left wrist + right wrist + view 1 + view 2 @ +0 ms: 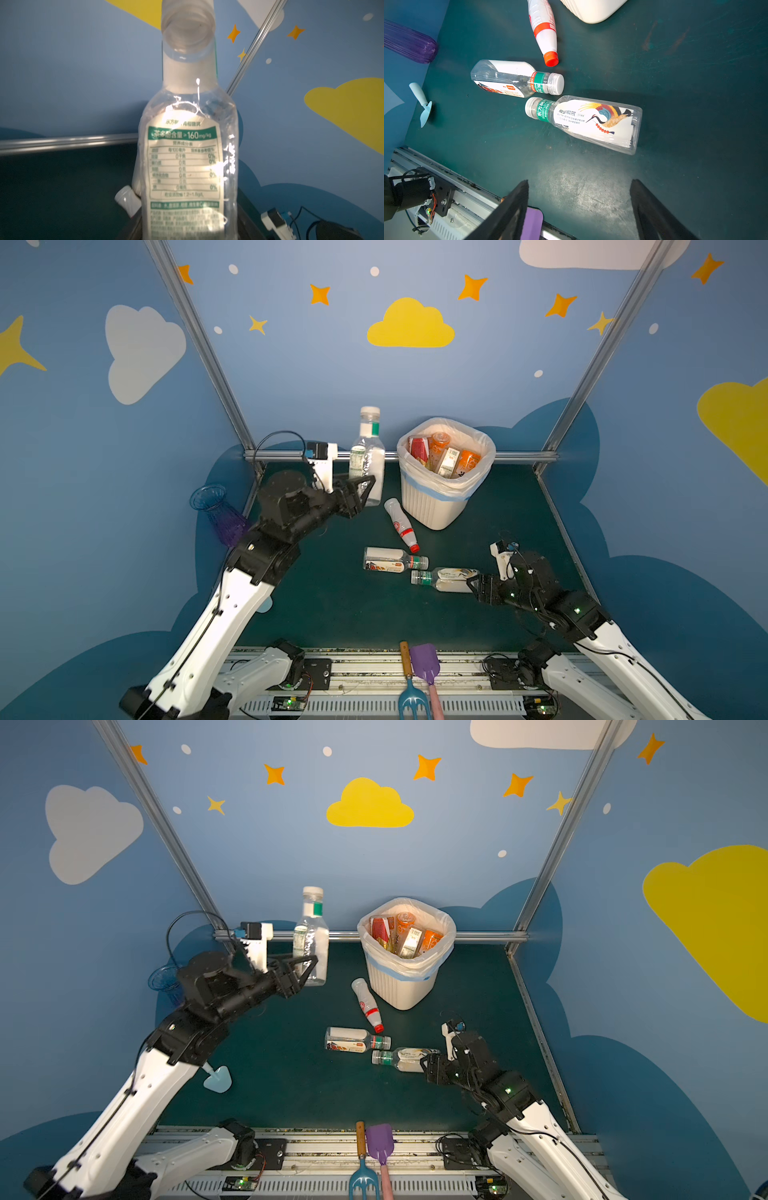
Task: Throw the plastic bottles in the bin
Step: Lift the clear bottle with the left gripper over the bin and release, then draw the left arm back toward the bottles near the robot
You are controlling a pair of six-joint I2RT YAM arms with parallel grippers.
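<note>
**A:** What's nearest us?

**B:** The right gripper (473,585), jaws wide apart, low over the green mat (332,605). It is just short of a clear flat-sided plastic bottle with a crane label (591,122) lying on its side. It's likely lining up a grab.

**A:** And farther back?

**B:** The left gripper (365,493) clamps a tall clear white-capped bottle (368,456) upright, near the cream ribbed bin (428,506), probably to clear its rim.
</note>
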